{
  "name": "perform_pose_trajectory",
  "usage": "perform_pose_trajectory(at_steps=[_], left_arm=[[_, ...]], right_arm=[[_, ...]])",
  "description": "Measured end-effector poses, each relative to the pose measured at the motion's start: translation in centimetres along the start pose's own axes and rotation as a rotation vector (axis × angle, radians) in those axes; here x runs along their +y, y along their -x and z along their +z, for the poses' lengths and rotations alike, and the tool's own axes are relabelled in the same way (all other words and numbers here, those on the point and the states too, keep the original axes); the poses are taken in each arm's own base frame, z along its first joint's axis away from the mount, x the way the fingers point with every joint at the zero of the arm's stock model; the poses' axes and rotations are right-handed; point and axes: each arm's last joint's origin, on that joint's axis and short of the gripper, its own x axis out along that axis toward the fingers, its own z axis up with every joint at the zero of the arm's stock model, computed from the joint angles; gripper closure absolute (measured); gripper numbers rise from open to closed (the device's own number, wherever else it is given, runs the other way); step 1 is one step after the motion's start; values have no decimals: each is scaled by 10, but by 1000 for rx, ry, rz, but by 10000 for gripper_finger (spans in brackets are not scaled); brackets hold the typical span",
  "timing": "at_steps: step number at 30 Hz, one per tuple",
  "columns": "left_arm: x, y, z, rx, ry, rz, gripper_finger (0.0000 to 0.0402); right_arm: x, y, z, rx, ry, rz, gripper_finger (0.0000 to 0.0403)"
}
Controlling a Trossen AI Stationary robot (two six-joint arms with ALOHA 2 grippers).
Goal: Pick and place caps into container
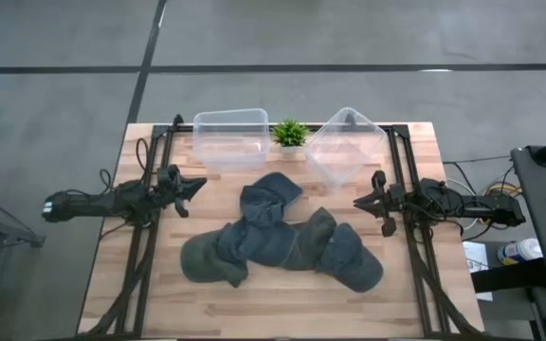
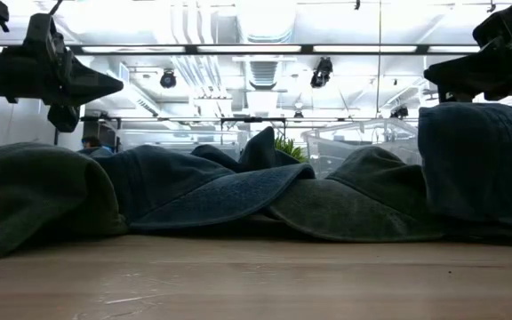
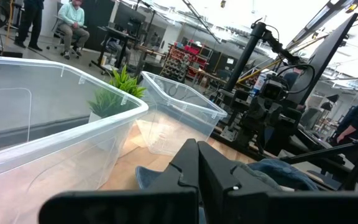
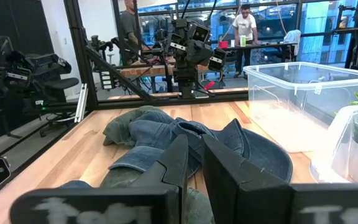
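Several soft caps, slate-blue and olive-green, lie in an overlapping pile point(image 1: 278, 237) on the middle of the wooden table; the low view shows them point(image 2: 238, 191) resting on the tabletop. My left gripper point(image 1: 197, 185) hovers left of the pile, shut, pointing toward the table's right. My right gripper point(image 1: 360, 201) hovers right of the pile, shut, pointing left; its wrist view shows the fingers point(image 4: 194, 162) almost together above the caps point(image 4: 185, 140). Neither gripper touches a cap. The left wrist view shows shut fingers point(image 3: 199, 168) and a blue cap point(image 3: 278, 174) beyond them.
Two clear plastic containers stand at the far edge: an upright one point(image 1: 230, 137) on the left and another upright one point(image 1: 346, 147), turned at an angle, on the right. A small green potted plant point(image 1: 290, 133) stands between them. Black frame rails run along both table sides. People stand in the room behind.
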Motion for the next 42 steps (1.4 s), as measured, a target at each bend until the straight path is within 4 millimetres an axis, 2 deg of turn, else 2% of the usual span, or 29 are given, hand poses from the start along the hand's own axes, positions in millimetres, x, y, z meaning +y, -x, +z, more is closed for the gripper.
perform_pose_trajectory(at_steps=[15,18,24,27,31,38,42], left_arm=[[0,0,0,0,0,0,401],[0,0,0,0,0,0,401],[0,0,0,1,-55,3,401],[0,0,1,-8,-58,3,401],[-1,0,2,-22,38,-3,401],[-3,0,9,-77,81,-21,401],[-5,1,15,-122,200,-46,401]], right_arm=[[0,0,0,-3,-18,0,360],[0,0,0,-3,-86,0,360],[0,0,0,-3,-396,-5,360],[-2,0,0,-24,-498,-64,360],[-5,0,1,-72,-589,-169,360],[-12,0,2,-168,-594,-380,360],[-14,1,3,-208,-591,-471,360]])
